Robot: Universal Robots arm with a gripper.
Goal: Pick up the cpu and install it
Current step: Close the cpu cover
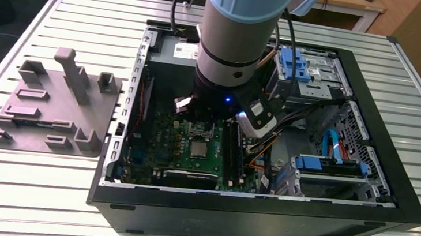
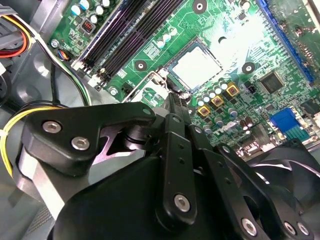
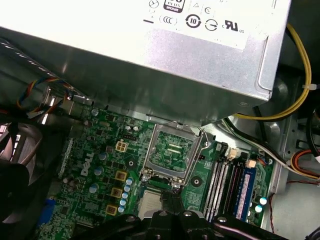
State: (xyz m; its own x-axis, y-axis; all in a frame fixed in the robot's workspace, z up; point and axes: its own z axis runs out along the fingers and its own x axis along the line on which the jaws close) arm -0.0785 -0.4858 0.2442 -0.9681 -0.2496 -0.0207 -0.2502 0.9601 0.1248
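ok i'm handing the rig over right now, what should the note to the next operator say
Gripper: looks shut and holds nothing. Its tip is low over the motherboard, right at the edge of the cpu; I cannot tell if they touch.
Cpu: lies flat in its socket inside the open computer case.
Done: the cpu appears to be seated in the socket.
Left: the socket's retention frame is flipped open, not yet closed over the cpu.

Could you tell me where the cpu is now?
The small square silver-topped cpu sits on the green motherboard inside the open black case, at the exterior view's left of the long black memory slots.
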